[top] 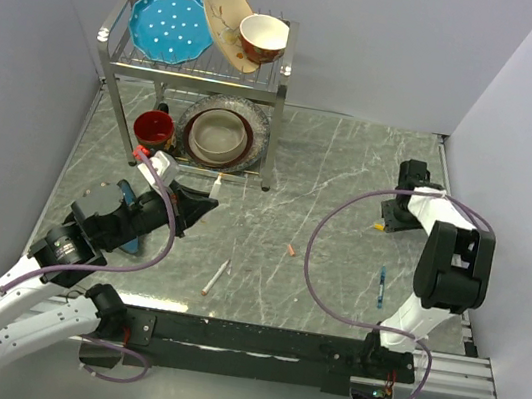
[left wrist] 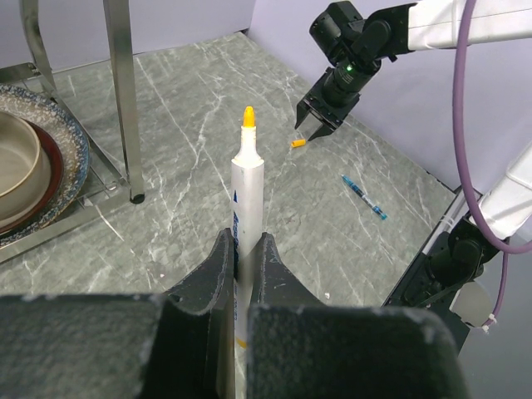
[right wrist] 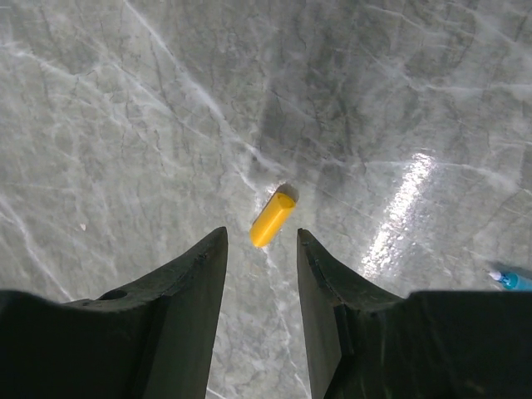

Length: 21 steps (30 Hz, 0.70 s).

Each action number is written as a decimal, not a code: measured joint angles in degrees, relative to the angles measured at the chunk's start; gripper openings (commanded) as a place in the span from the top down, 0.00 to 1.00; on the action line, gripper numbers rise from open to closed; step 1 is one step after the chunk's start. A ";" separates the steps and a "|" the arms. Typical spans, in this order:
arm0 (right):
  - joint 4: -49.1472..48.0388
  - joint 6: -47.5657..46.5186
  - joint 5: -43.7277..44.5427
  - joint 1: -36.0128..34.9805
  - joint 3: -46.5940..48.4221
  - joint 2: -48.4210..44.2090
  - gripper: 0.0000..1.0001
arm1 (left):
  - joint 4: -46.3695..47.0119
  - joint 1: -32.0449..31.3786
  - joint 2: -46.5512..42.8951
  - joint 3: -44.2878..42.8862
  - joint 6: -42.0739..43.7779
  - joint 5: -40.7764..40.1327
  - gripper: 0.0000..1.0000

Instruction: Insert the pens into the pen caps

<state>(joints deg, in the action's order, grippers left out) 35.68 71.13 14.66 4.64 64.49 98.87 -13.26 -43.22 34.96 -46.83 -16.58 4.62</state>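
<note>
My left gripper (left wrist: 245,238) is shut on a white-barrelled pen (left wrist: 248,179) whose yellow-orange tip points away from me; in the top view this pen (top: 217,184) sticks out of the gripper (top: 206,204) near the rack's foot. My right gripper (right wrist: 260,234) is open just above the table, and a small yellow cap (right wrist: 273,219) lies between and slightly ahead of its fingertips; the cap also shows in the top view (top: 379,227). A second white pen (top: 216,278), an orange cap (top: 290,249) and a dark blue pen (top: 382,287) lie on the table.
A metal dish rack (top: 281,91) stands at the back left, holding a blue plate (top: 172,25) and bowls, with a red mug (top: 153,127) under it. Its leg (left wrist: 125,100) is close to the held pen. Purple cables loop off both arms.
</note>
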 measured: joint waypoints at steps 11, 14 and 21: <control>2.03 2.14 0.33 0.02 2.99 4.70 0.53 | -0.02 0.00 0.33 0.00 0.00 0.00 0.99; 2.49 2.58 0.31 0.02 3.87 6.75 0.54 | -0.04 0.00 0.39 0.00 0.00 0.00 0.99; 4.24 2.60 0.37 0.02 5.55 8.35 0.72 | -0.04 0.00 0.42 0.00 0.00 -0.07 0.99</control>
<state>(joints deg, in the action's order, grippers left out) 39.92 73.73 15.03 4.67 70.04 107.22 -13.30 -43.22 35.38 -46.83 -16.58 4.56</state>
